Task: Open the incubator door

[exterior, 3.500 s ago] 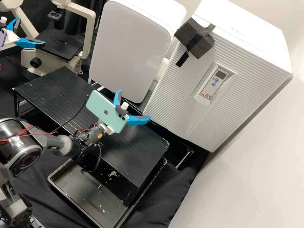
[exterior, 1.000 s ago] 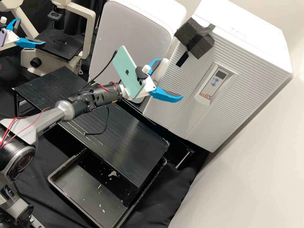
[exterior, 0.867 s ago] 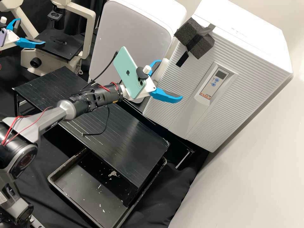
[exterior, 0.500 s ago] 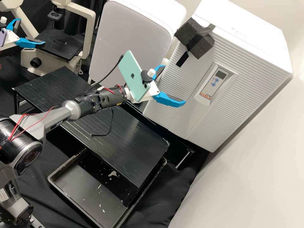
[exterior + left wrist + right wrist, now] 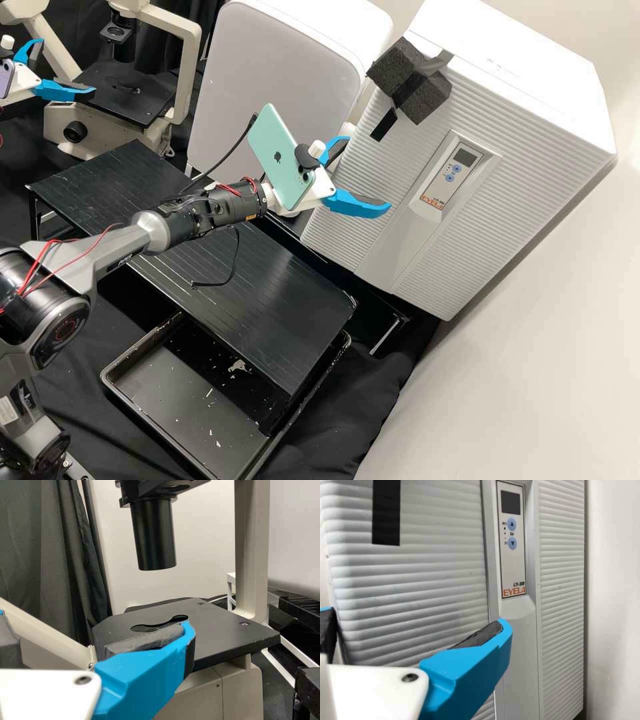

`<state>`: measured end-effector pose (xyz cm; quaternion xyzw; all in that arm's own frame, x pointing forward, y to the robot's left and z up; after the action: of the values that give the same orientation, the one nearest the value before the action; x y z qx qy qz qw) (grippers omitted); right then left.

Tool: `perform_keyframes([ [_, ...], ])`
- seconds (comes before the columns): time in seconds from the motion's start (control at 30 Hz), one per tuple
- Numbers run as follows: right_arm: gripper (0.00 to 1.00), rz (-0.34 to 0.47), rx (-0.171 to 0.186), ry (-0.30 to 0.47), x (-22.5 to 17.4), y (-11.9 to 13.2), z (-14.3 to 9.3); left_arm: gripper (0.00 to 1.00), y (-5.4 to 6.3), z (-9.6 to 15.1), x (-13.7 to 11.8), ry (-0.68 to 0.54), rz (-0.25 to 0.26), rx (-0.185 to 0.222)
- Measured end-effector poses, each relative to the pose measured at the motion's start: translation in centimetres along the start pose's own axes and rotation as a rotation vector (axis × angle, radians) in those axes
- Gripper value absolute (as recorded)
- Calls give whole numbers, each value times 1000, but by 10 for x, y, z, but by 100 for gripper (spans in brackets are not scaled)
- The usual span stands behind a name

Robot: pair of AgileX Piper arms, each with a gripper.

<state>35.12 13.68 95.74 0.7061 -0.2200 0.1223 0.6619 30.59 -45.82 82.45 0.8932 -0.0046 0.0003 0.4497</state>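
Note:
The white incubator [image 5: 413,200] stands with its ribbed door [image 5: 420,595] shut. In the high view my right gripper [image 5: 368,175] is at the door's lower left part, its fingers spread and nothing between them. One finger of the right gripper [image 5: 415,620] crosses the door front below the control panel [image 5: 512,540]; the other is by the door's left edge. Whether they touch it, I cannot tell. Far from the incubator, at the upper left, my left gripper [image 5: 67,65] stands open before the microscope [image 5: 123,90]. The left gripper [image 5: 96,625] has nothing between its fingers.
A white rounded cabinet [image 5: 267,100] stands left of the incubator. Dark foam [image 5: 410,80] is taped to the incubator's upper corner. In front are a black slatted stand [image 5: 287,293] and a black tray [image 5: 193,427]. A pale wall [image 5: 533,373] borders the right side.
Since the oldest frame my right gripper has moved up and right to the incubator, turning as it went; over the last half second it has barely shifted. My left gripper has kept still.

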Motion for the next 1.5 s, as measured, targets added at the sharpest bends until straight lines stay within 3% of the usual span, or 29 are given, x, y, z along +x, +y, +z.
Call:
perform_keyframes([
  [1.5, 0, -44, 3, 29, -9, -7, -10, 100, 0, 0, 0, 0, 0, 0],
])
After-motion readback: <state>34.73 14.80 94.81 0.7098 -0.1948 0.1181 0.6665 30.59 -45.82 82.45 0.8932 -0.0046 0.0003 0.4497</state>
